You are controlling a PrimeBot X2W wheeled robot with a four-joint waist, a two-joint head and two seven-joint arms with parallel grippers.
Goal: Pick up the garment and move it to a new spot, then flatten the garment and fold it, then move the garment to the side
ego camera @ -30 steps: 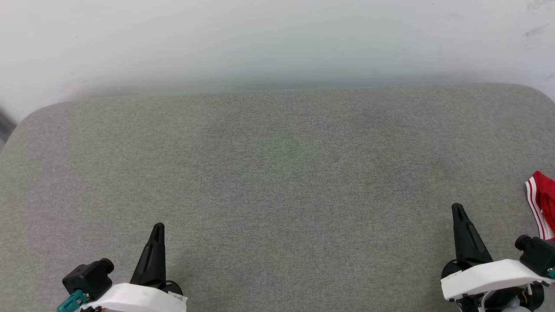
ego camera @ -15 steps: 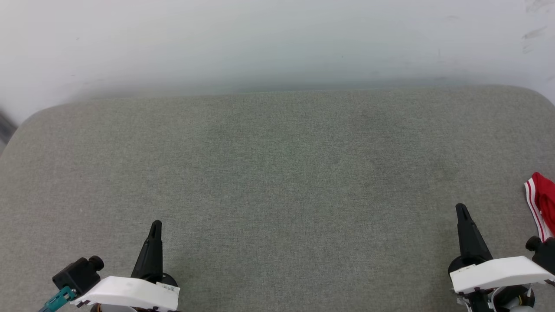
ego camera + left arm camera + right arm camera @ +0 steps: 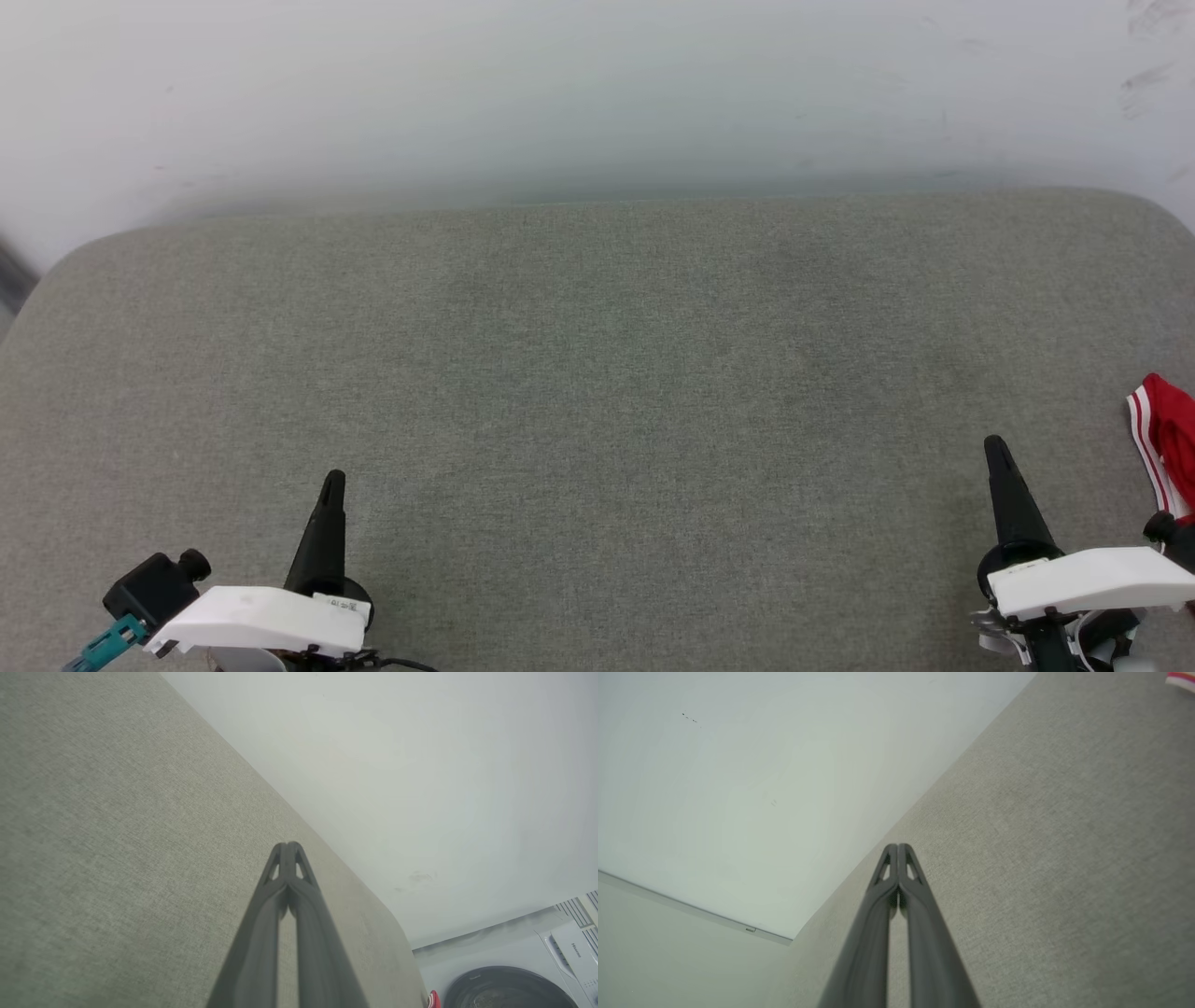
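Only a corner of the garment [image 3: 1167,448] shows, red with white striped trim, at the right edge of the grey padded surface [image 3: 597,373]. A sliver of it also shows in the right wrist view [image 3: 1181,680] and a red speck in the left wrist view [image 3: 432,999]. My right gripper [image 3: 995,448] sits at the lower right, just left of the garment and apart from it, shut and empty. At the lower left my left gripper [image 3: 333,483] is shut as well, with nothing in it. Both wrist views show the fingertips pressed together: left gripper [image 3: 288,847], right gripper [image 3: 897,848].
A white wall [image 3: 597,84] runs behind the padded surface. The surface has rounded far corners. A washing machine [image 3: 518,975] stands beyond the surface's right end in the left wrist view.
Both grippers have stayed in nearly the same place. The view itself has shifted a little downward. The garment lies where it was.
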